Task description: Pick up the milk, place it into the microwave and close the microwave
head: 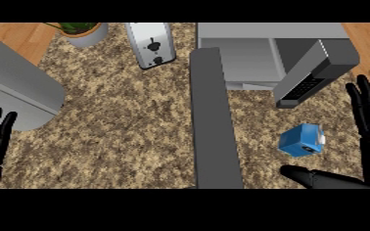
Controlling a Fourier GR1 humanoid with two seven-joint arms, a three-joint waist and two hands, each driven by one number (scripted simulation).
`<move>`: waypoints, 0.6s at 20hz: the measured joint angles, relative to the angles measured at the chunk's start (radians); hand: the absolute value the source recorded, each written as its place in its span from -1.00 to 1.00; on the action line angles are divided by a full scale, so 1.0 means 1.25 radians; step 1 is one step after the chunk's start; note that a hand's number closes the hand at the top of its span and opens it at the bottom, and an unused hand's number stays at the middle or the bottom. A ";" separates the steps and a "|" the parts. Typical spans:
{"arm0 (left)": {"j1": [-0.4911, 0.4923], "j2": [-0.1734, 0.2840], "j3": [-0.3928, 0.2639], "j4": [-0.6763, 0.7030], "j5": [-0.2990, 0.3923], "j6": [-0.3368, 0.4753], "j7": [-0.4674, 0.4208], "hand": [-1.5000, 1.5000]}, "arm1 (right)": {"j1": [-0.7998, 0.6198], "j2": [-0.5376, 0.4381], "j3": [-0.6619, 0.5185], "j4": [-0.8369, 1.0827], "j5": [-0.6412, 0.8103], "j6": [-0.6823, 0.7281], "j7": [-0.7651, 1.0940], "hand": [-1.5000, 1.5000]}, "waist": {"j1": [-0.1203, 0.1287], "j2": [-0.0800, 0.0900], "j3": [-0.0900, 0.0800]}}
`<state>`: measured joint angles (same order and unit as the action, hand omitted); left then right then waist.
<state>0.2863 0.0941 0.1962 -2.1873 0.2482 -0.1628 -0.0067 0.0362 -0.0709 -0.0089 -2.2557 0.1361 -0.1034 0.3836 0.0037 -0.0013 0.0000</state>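
Speckled counter [123, 127]: microwave [245, 54] open with no contents visible, blue milk carton [301, 141] outside between my open, empty right hand's [358, 107] fingers and thumb.

Blue milk carton [301, 140], grey microwave [269, 54], brown speckled counter [123, 122], black robot hand [359, 108].

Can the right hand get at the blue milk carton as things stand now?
Probably yes. The milk carton lies on the counter between the open right hand's fingers and thumb, and nothing stands between them.
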 measured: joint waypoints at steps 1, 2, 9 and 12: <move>0.009 0.001 0.008 -0.013 0.011 -0.006 0.004 -1.00 | 0.004 0.005 -0.003 0.023 0.000 0.000 -0.022 -1.00 | 0.001 0.000 0.000; 0.019 -0.005 0.005 -0.021 0.008 -0.010 0.003 -1.00 | 0.023 0.004 -0.012 0.033 -0.011 0.007 -0.044 -1.00 | 0.000 0.000 0.000; 0.032 0.010 0.075 -0.031 0.068 -0.050 0.018 -1.00 | 0.079 0.024 -0.030 0.122 -0.022 0.017 -0.146 -1.00 | -0.001 0.000 0.000; 0.058 -0.005 0.082 -0.046 0.070 -0.070 0.010 -1.00 | 0.082 0.027 -0.053 0.168 -0.035 0.017 -0.178 -1.00 | 0.000 0.000 0.000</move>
<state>0.3586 0.0876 0.2983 -2.2446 0.3352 -0.2501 0.0060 0.1386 -0.0366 -0.0756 -2.0462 0.0925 -0.0827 0.1606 0.0035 -0.0009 0.0002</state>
